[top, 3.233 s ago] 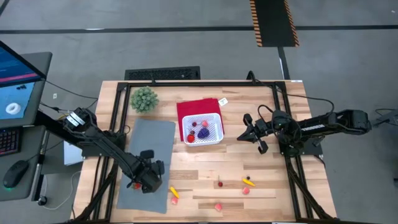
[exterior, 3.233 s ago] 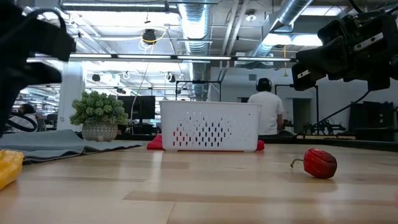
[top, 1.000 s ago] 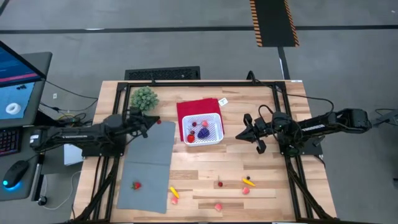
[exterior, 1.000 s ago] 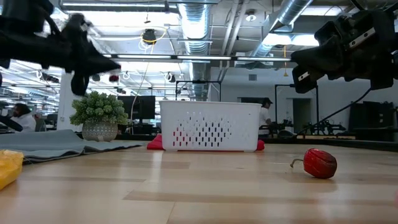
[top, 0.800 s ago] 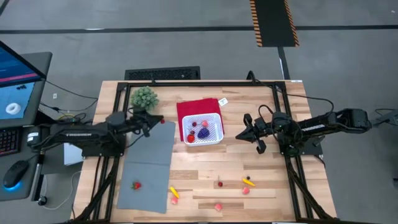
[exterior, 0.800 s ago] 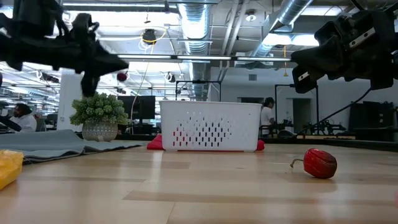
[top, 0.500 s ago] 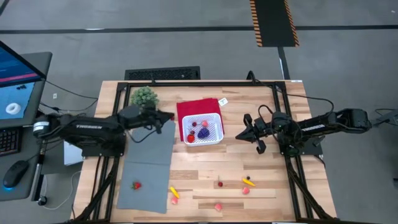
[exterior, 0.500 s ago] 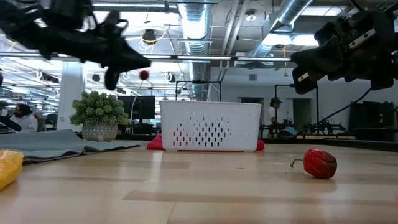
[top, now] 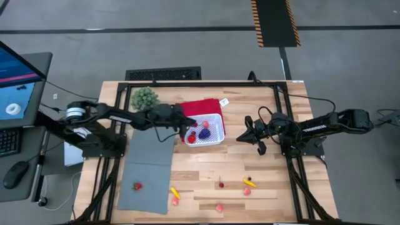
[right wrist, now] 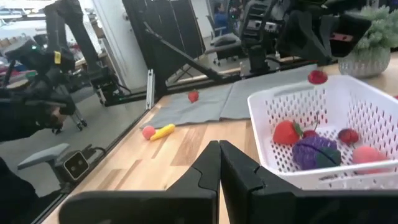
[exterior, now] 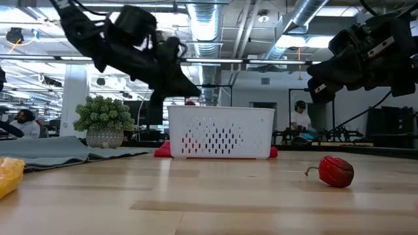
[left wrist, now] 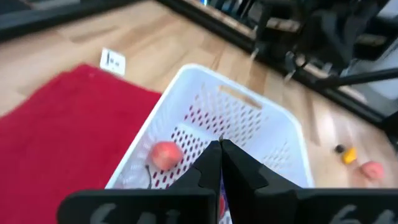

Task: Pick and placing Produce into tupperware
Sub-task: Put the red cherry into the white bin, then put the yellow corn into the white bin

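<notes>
Left gripper [top: 187, 130]: swung from grey mat [top: 150, 164] across to tupperware [top: 215, 139] rim, jaws pinched on small red produce [right wrist: 318, 77]. Item directly above basket interior; release judged next. Right gripper [top: 249, 136]: closed, empty, unmoved, beside basket's far side.

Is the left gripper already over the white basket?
Yes, in the high view the left gripper sits at the basket's left edge, holding a small red piece.
</notes>
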{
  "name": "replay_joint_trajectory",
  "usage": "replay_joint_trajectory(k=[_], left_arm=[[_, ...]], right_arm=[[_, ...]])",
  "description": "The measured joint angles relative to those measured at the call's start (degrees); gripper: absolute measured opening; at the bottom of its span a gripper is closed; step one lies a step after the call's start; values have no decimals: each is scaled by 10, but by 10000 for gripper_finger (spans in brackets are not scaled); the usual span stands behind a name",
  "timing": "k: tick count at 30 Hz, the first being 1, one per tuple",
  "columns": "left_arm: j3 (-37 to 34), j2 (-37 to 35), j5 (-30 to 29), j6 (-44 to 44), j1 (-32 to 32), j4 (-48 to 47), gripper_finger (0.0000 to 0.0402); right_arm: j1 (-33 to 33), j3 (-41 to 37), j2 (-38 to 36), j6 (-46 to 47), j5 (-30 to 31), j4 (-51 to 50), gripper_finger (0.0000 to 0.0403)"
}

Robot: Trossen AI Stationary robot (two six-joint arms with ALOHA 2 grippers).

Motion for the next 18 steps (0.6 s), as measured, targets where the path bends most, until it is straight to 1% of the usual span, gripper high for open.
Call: replay_joint_trajectory(k=[4, 9, 12, 15, 18], left_arm=[[22, 33, 0, 0, 0, -20, 0], [32, 37, -10, 0, 0, -57, 5], [32, 38, -11, 2, 0, -79, 24], [32, 36, -11, 2, 0, -70, 51], [32, 7, -30, 8, 0, -61, 78]], right_arm=[[0, 0, 0, 0, 0, -4, 31], [0, 0, 0, 0, 0, -6, 33], [1, 0, 0, 0, 0, -6, 32], [1, 0, 0, 0, 0, -5, 31], [0, 0, 0, 1, 0, -1, 33]])
